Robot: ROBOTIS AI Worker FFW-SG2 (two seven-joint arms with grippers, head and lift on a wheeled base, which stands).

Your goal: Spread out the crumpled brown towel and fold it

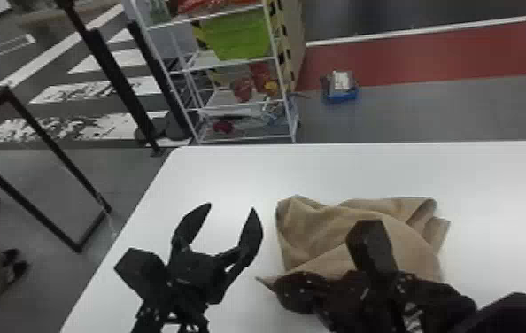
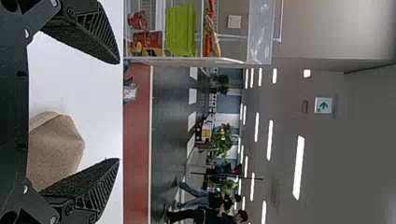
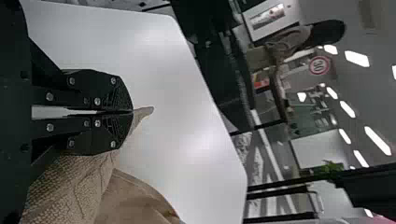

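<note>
On table [image 1: 222, 172], brown towel [image 1: 319, 230], apart from far edge

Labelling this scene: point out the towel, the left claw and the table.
Towel [image 1: 315, 230], head view: crumpled left part.
Left claw [image 1: 231, 207], head view: midway between its open fingertips.
Table [image 1: 213, 170], head view: bare top, far side.

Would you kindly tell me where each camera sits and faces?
Head view: on the robot's head, facing forward and down at white table and brown towel; both black arms show.
Left wrist view: on that wrist, facing forward over towel into the room, past the open left gripper.
Right wrist view: on that wrist, facing left across table, past right gripper shut on towel.
All three share table and towel.
</note>
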